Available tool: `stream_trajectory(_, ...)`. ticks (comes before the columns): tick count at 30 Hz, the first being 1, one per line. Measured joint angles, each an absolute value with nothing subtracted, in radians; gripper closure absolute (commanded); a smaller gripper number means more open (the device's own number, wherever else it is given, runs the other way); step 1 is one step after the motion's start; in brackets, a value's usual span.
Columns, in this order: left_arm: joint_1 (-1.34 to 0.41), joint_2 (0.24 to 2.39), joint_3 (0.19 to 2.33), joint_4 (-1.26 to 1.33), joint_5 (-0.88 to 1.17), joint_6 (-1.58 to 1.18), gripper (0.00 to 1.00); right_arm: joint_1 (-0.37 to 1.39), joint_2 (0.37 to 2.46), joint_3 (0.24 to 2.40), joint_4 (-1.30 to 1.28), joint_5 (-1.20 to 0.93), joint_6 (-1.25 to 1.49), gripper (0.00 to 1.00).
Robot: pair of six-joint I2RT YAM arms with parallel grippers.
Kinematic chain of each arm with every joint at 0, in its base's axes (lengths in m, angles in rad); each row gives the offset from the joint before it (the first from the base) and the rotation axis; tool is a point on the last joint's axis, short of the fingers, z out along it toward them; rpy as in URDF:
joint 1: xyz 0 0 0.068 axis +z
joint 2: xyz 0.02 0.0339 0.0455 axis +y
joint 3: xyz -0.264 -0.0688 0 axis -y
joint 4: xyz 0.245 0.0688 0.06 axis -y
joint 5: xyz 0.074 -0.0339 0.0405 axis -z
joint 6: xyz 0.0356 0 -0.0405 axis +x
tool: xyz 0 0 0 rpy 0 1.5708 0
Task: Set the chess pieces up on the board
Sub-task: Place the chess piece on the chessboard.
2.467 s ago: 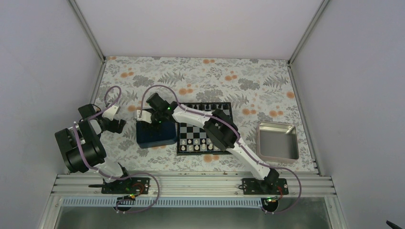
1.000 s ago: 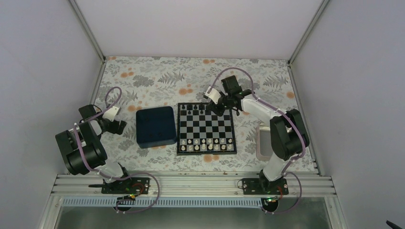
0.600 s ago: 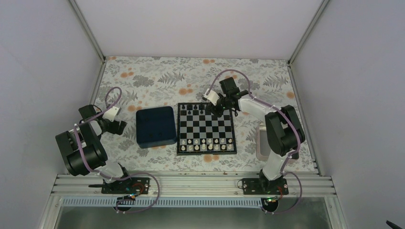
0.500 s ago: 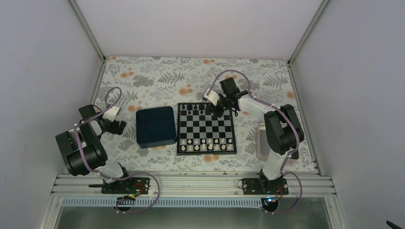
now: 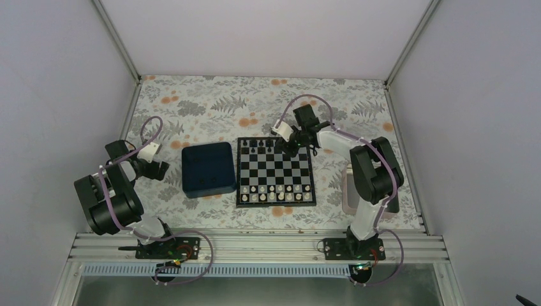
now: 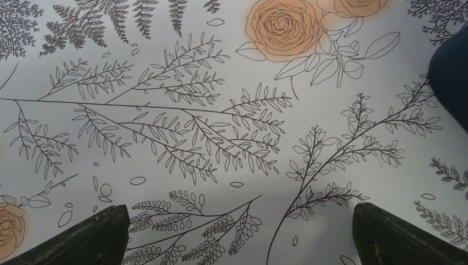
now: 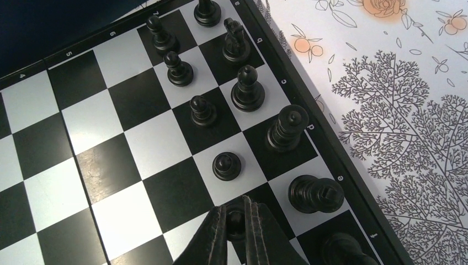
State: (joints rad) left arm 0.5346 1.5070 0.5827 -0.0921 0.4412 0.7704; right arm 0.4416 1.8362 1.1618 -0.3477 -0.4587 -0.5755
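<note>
The chessboard (image 5: pixel 275 172) lies at mid table, with white pieces along its near rows and black pieces along its far edge. My right gripper (image 5: pixel 290 145) is over the board's far right part. In the right wrist view the gripper (image 7: pixel 235 215) is shut on a black pawn (image 7: pixel 235 220) held low over a dark square of the board (image 7: pixel 99 165). Several black pieces, among them a pawn (image 7: pixel 227 165) and a king (image 7: pixel 315 193), stand on squares near it. My left gripper (image 5: pixel 159 167) is open over the bare floral cloth at the left; its fingertips (image 6: pixel 94 234) show apart.
A dark blue square tray (image 5: pixel 207 169) sits just left of the board; its corner (image 6: pixel 452 77) shows in the left wrist view. A silver metal tray (image 5: pixel 348 188) lies right of the board, mostly hidden by my right arm. Side walls enclose the floral cloth.
My right arm swung from over the blue tray to the board's far right part. The left arm has not moved.
</note>
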Motion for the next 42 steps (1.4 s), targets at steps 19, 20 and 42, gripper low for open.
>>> stream_trajectory(19,0.535,1.508,0.583,-0.093,0.441,0.77,0.0,0.428,1.887,1.158,-0.332,-0.459,-0.58,0.93)
stream_trajectory(20,0.535,1.508,0.583,-0.093,0.441,0.77,0.0,0.428,1.888,1.158,-0.332,-0.459,-0.58,0.93)
stream_trajectory(42,0.535,1.51,0.583,-0.093,0.442,0.771,0.0,0.423,1.899,1.158,-0.333,-0.462,-0.585,0.78)
